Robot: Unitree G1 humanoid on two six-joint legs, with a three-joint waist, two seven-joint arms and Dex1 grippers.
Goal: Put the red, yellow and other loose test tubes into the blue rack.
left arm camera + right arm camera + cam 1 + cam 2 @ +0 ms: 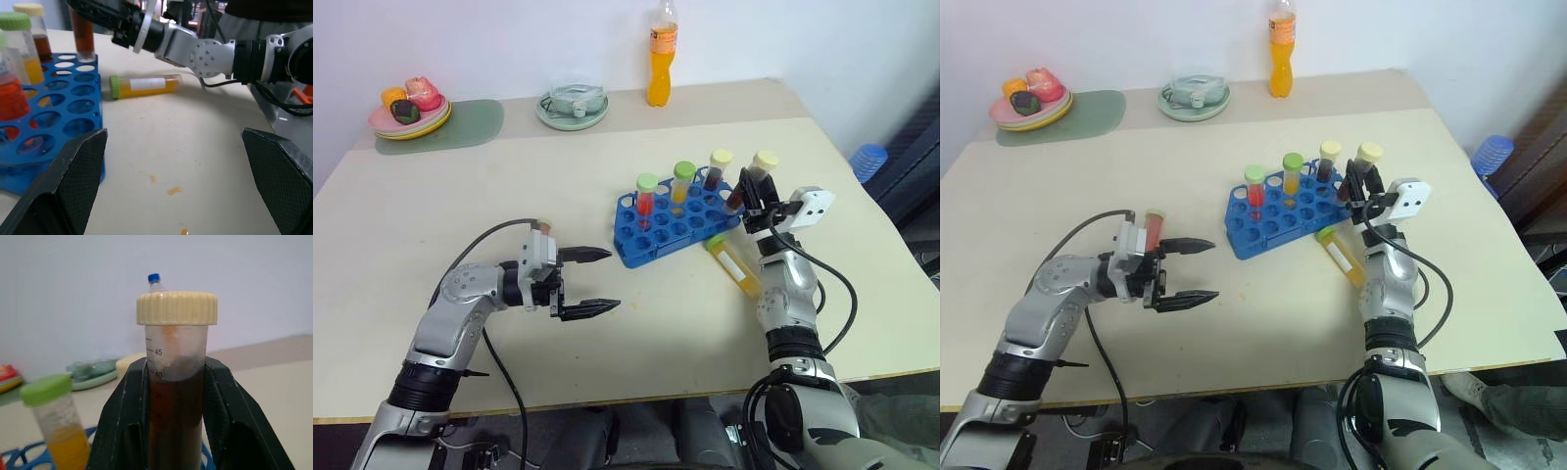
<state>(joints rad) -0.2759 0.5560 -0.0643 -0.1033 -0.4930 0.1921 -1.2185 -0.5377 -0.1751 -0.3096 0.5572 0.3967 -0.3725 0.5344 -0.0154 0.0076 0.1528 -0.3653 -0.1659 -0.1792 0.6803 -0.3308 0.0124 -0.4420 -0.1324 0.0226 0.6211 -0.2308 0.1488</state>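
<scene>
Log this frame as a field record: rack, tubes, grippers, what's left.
rack: blue rack on the table
tubes standing in rack: red tube, yellow tube, dark tube
right gripper: shut on brown tube, upright over the rack's right end
left gripper: open, empty, left of the rack
loose: yellow tube lying flat beside the rack's right end; red tube behind the left gripper
left to do: seat the held tube, then rack the loose yellow and red ones

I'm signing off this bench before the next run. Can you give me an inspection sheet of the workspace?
Surface: beige table, small orange drips near the left end effector.
Job's things: blue rack holds three tubes upright; a yellow tube lies loose beside it, a red one behind the left end effector.
Clutter: orange bottle, green plates, toy food.
End effectors: left open, empty; right shut on brown tube.
Cables: black leads along both arms.
Surroundings: white wall.
</scene>
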